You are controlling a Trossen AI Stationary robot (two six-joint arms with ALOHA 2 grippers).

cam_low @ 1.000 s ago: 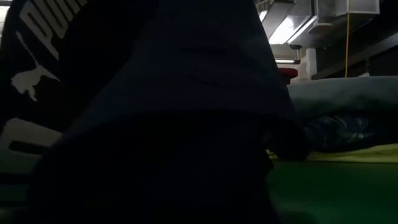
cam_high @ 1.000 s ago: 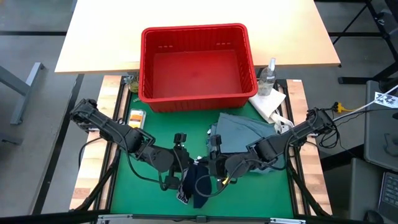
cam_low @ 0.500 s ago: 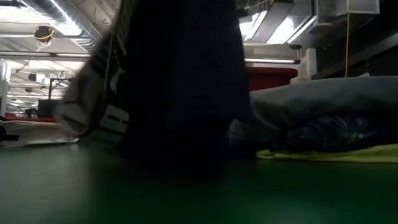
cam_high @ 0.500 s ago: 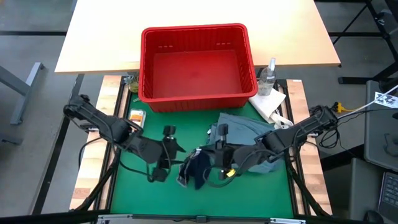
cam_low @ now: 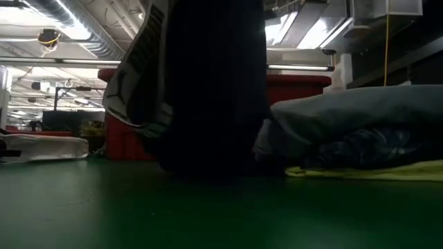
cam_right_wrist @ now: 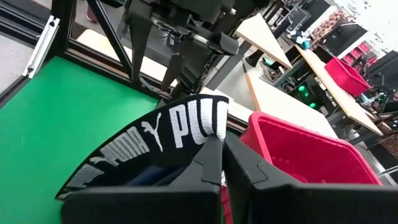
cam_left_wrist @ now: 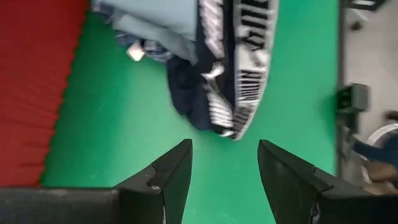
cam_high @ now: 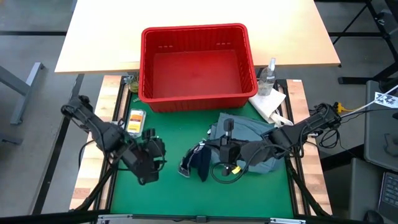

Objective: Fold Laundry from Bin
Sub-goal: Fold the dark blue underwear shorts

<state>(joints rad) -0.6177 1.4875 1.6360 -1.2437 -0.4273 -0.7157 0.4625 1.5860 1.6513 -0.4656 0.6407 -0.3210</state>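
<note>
From overhead we look straight down on the whole desk (cam_high: 168, 186). Our low camera sits at desk level, close behind the dark navy garment (cam_low: 208, 90), facing the red bin (cam_low: 297, 86). Both wrist cameras also share that garment (cam_left_wrist: 230, 68), seen from opposite sides.

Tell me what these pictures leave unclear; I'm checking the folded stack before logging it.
- Yellow garment: in the low view only an edge shows under the plaid shirt and grey-blue garment; hidden from above.
- Dark navy garment: it blocks the low view's middle; its lower part is in shadow.
- Bin interior: the low view sees only the wall.
- Right gripper: its fingertips cover part of the waistband.
</note>
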